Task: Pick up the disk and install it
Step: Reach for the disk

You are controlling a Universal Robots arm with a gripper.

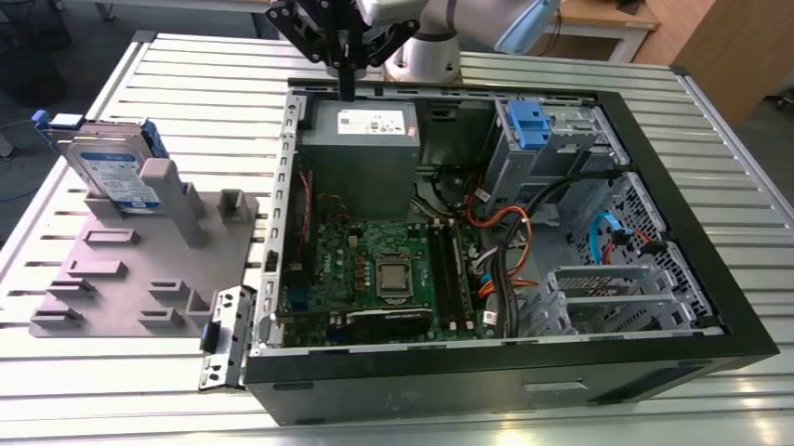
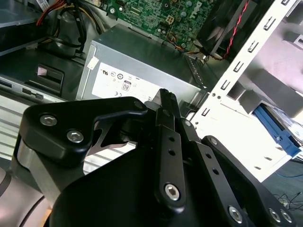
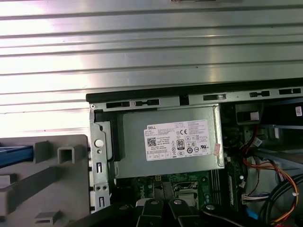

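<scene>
Gripper (image 1: 348, 91), we note, points down above the power supply (image 1: 363, 153), fingers pressed together, empty; the disk (image 1: 114, 172) stands well apart, on the exterior view's left of that supply.

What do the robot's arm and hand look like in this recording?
The arm has pale silver-white rounded links with a light blue joint cap. The hand is matt black. It is built of angular bar linkages pinned with silver screws, narrows to slim flat fingers, and is mounted on a grey metal body.
</scene>
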